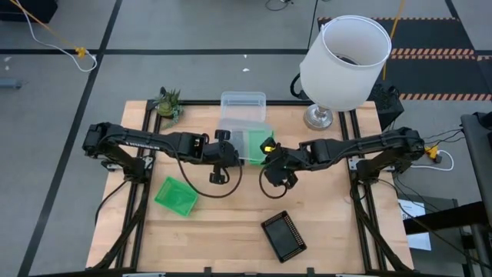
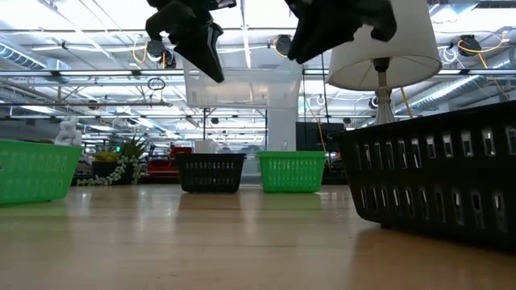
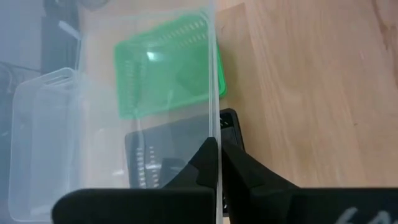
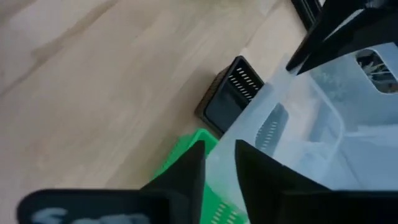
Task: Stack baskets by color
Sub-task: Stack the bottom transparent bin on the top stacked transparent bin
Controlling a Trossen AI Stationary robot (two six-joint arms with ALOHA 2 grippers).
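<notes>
Clear plastic, a basket (image 2: 242,87), hangs off the table between my grippers. My left gripper (image 3: 214,163) is clamped on its wall; my right gripper (image 4: 219,163) straddles the same wall, fingers slightly apart.

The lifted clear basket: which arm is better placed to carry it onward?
Probably the left. The left tool is shut on the wall of the clear basket, which hangs above the table. The right tool straddles the same wall without clamping it.

**What stays out of sight**

The black slotted plastic basket (image 2: 439,181) nearest the low camera runs off the picture's right edge. Through the raised clear see-through plastic basket (image 3: 149,93), the green basket (image 3: 165,65) beneath looks hazy, and possibly another black one.
</notes>
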